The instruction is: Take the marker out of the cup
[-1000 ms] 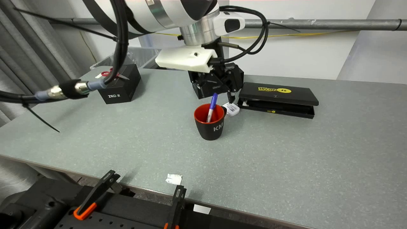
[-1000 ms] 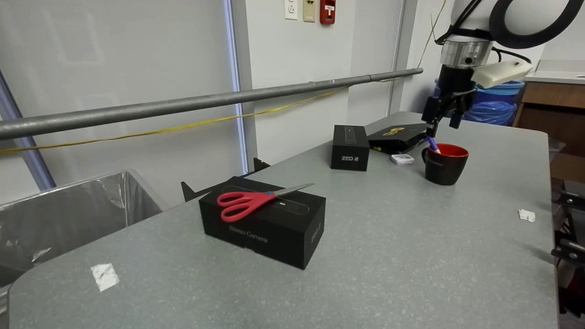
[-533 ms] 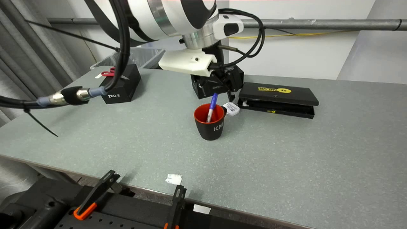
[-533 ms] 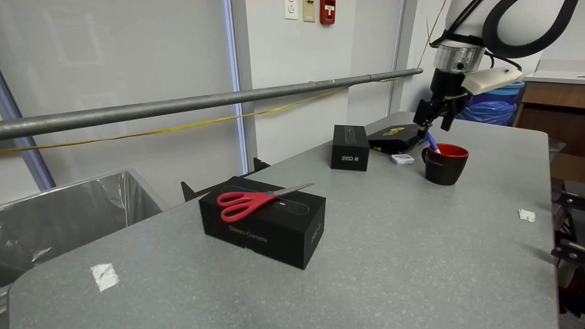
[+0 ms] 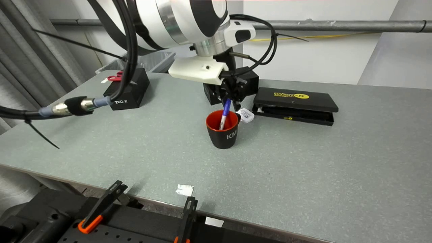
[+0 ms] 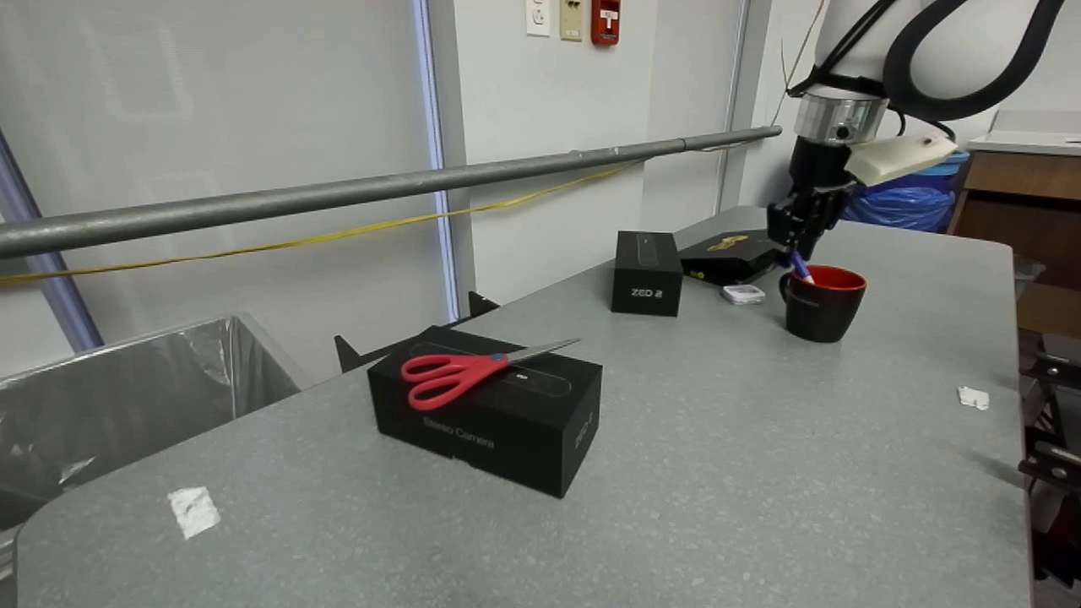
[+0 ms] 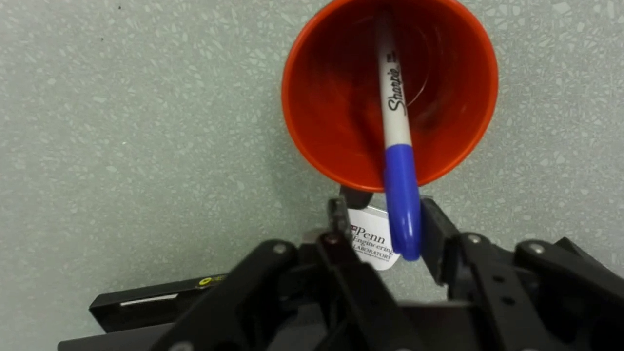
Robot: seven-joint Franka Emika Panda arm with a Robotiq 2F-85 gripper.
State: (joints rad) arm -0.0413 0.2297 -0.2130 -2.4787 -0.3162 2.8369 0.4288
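Grey speckled bench (image 6: 760, 473) in a pale room; a metal pipe (image 6: 380, 190) and a yellow cord (image 6: 325, 238) run along the wall (image 6: 549, 101) behind it. In an exterior view, a plastic-lined bin (image 6: 169, 363) stands by the rounded corner, and red scissors (image 6: 484, 365) lie on a black box (image 6: 498, 441). Farther along sit another box (image 6: 646, 291), a black case (image 5: 297, 103) with its lid slightly raised, and a small white square (image 5: 245, 115). Just beside the square, a black cup (image 5: 221, 140), red inside, stands upright; the marker (image 7: 398, 131) leans in it, blue end above the rim. Dark fingers (image 7: 436, 239) stand apart on either side of that end; whether one touches it, I cannot tell.
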